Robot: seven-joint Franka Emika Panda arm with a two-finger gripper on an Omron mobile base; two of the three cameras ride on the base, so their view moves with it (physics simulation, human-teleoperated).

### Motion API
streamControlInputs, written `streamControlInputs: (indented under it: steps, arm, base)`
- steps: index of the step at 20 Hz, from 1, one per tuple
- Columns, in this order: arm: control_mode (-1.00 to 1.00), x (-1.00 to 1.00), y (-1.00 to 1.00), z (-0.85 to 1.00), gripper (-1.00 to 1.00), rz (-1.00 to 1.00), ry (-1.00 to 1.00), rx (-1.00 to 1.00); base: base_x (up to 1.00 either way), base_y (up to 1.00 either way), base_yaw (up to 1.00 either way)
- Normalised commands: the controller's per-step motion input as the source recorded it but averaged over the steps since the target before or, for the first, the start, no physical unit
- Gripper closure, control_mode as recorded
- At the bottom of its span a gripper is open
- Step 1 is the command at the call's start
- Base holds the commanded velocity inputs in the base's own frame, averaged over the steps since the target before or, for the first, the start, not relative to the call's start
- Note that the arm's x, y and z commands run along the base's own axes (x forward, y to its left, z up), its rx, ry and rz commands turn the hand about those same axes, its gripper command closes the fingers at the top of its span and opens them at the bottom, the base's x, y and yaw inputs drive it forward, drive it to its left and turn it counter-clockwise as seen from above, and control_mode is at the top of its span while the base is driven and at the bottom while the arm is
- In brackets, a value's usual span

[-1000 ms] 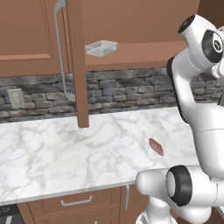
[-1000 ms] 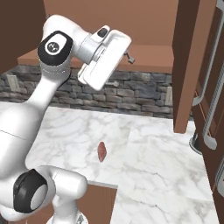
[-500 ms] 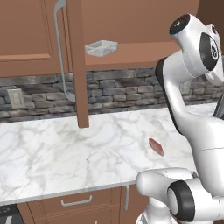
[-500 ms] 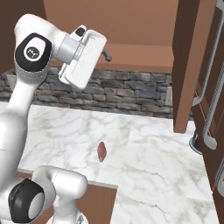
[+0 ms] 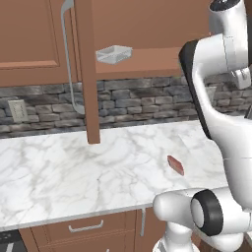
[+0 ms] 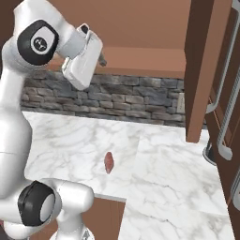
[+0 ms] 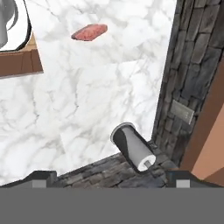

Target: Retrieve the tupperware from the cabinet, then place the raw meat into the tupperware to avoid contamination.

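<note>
Your arm swung left since earlier; gripper (image 7: pixel 107 177) jaws stood apart, tips mostly cut off; tupperware (image 5: pixel 114 53) sat in the cabinet (image 5: pixel 147 29).

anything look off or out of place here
The raw meat lies bare on the marble counter, about midway from front to back, while the tupperware sits on the open cabinet's shelf. Nothing looks spilled or damaged.

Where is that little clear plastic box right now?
The tupperware sits on the open cabinet's shelf in the left base view, just right of the open door, high above the marble counter.
</note>
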Motion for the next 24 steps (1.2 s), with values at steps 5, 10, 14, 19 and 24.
streamControlInputs:
  steps: [5,10,14,19,24]
  arm:
    - [-1.0,0.07,0.09,-0.28,-1.0,0.37,0.07,0.33]
    - [-1.0,0.05,0.04,-0.29,-1.0,0.31,0.02,0.43]
    - [-1.0,0.08,0.12,0.01,-1.0,0.37,0.03,0.33]
    - [-1.0,0.19,0.09,0.17,-1.0,0.29,-0.07,0.28]
    - [-1.0,0.39,0.51,0.0,-1.0,0.14,-0.13,-0.01]
  base:
    - [0.0,0.0,0.0]
    - [0.0,0.0,0.0]
    - [0.0,0.0,0.0]
    - [0.0,0.0,0.0]
    - [0.0,0.0,0.0]
